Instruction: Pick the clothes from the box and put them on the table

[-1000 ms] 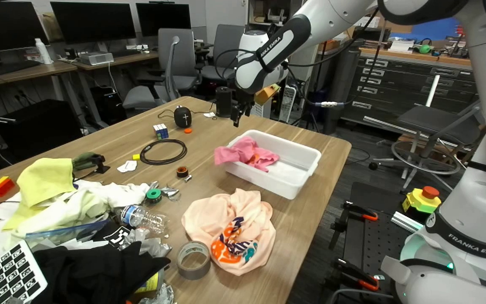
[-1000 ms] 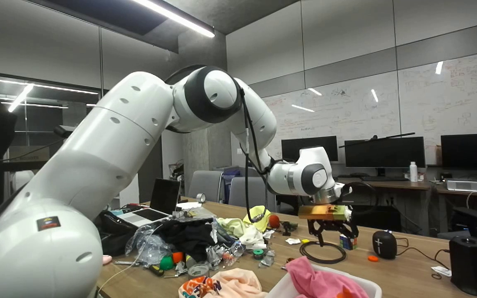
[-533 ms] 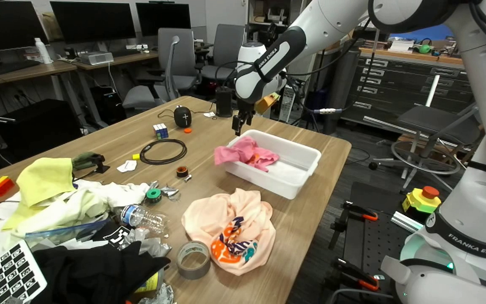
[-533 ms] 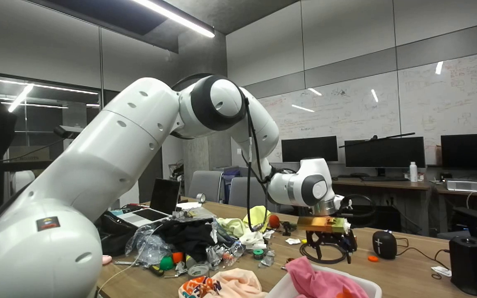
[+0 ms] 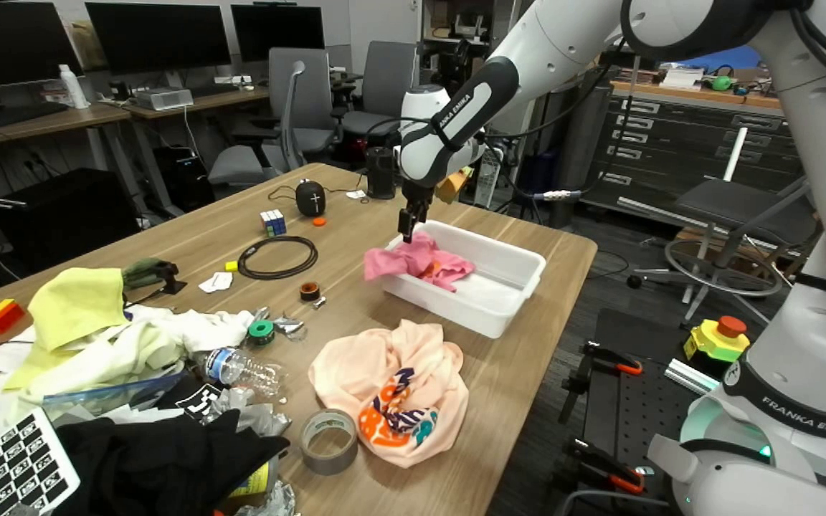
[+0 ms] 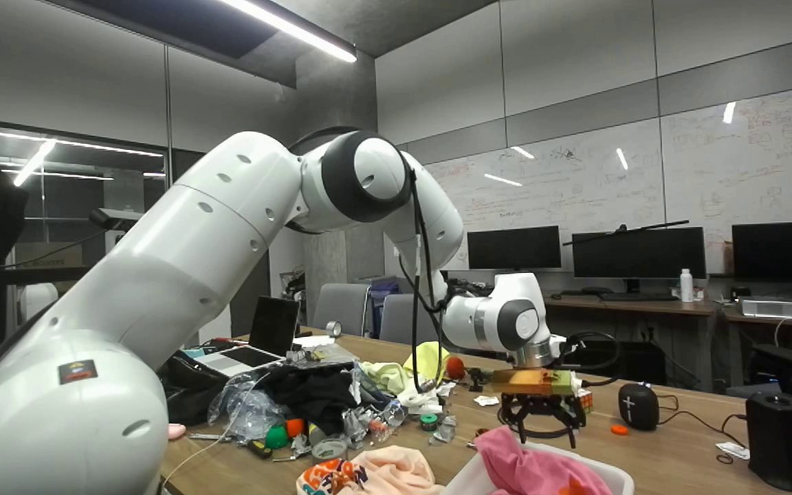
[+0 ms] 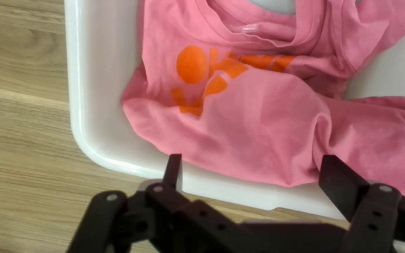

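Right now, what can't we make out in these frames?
Whatever lies beneath the pink shirt: covered by it, wrist view.
Its right end: cut off by the wrist view's right edge.
The box: near part cut off by the bottom edge in an exterior view.
Whiteboard writing: too small and faint in an exterior view.

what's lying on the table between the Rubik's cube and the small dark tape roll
A coiled black cable lies between the Rubik's cube and the small dark tape roll, seen in an exterior view.
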### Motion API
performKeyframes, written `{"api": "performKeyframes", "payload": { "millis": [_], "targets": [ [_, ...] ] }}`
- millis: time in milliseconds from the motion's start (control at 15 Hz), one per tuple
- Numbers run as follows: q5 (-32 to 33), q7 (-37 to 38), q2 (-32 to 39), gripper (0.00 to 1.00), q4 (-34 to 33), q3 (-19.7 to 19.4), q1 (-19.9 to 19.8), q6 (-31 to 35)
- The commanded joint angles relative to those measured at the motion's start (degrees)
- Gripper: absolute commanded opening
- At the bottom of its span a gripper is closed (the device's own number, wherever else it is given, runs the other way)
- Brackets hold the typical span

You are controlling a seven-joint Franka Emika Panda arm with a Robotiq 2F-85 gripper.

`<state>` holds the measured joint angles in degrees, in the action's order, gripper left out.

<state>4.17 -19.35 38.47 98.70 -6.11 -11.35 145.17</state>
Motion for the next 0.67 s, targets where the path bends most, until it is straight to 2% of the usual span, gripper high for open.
{"api": "performKeyframes", "payload": {
  "millis": [0, 600],
  "targets": [
    [2.32, -3.25, -0.64, 1.0, 1.3, 1.54, -0.98, 0.55],
    [3.39, -3.97, -0.04, 1.0, 4.25, 1.64, -1.19, 0.49]
  ]
}}
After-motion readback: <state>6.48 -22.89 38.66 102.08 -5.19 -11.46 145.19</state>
